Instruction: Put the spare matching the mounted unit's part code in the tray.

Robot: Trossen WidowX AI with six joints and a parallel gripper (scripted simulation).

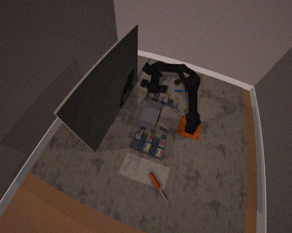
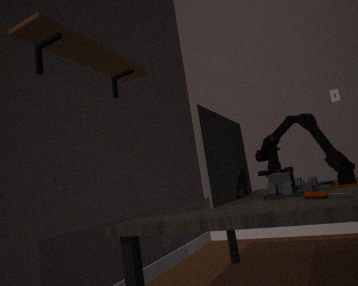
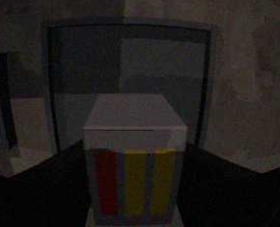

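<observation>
The gripper points down, gripping a striped block.

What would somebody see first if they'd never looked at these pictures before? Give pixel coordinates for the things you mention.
Probably the bright orange plate [image 1: 181, 130] under the black arm, and the orange-handled screwdriver [image 1: 155, 180] [image 2: 315, 194] lying on the table. Up close, it's the block [image 3: 136, 111] with one red and two yellow stripes, held in the gripper [image 1: 153, 93] [image 3: 131, 143].

A grey block (apparently tall) obstructs passage between racks.
</observation>
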